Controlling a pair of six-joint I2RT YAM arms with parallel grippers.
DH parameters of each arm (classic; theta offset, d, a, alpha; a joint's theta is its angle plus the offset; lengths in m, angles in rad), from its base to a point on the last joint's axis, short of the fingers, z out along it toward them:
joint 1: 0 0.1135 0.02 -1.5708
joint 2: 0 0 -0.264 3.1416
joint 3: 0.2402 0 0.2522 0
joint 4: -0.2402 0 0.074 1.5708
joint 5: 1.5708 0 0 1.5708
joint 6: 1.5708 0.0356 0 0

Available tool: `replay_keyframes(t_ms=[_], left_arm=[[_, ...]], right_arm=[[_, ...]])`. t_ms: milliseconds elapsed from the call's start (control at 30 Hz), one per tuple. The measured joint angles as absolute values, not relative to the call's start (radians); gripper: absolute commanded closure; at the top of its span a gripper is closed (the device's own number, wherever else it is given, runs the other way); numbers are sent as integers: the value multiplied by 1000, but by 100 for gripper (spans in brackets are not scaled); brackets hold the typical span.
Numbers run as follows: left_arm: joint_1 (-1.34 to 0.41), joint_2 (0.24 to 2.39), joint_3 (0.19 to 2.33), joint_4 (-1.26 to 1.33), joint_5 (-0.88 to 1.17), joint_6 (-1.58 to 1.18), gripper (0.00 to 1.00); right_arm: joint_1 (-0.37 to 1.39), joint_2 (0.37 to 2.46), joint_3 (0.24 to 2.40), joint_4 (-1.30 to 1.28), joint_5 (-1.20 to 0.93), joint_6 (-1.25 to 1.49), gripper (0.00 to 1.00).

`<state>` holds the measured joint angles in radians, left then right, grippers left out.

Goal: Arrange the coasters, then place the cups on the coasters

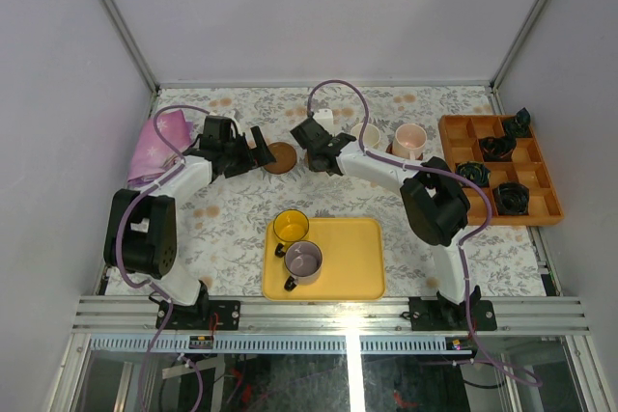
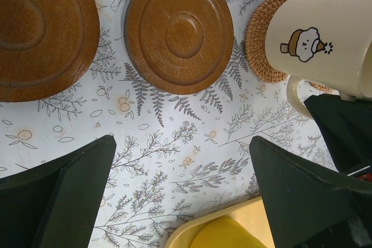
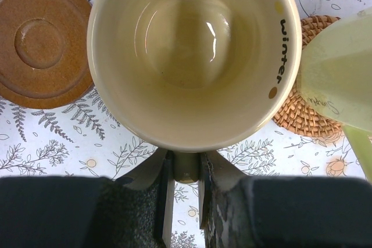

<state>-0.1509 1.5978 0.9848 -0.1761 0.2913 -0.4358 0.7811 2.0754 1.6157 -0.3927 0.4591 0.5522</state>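
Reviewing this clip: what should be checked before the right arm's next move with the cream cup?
1. Right gripper shut on the handle of the cream cup: ok.
2. Cup's mouth facing up: ok.
3. Cup centred on tan coaster: cannot tell.
4. Left gripper open, clear of cup: ok.
5. Gap to pale green cup: cannot tell.
6. Brown coaster bare for another cup: ok.

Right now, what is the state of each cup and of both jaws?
left jaws: open, empty.
right jaws: shut on the cream cup handle.
cream cup: upright, empty, over a woven coaster.
pale green cup: upright, on a second woven coaster.
pink cup: upright; its support unclear.
yellow cup: upright, in the yellow tray.
purple cup: upright, same tray.
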Motion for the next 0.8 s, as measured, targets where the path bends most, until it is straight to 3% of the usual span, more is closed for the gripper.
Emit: replay_keyframes(t_ms=[800], left_arm=[[-151,1605,985,-176,291,-436,0]], right_arm=[[783,2086,1617,-410,459,556,100]])
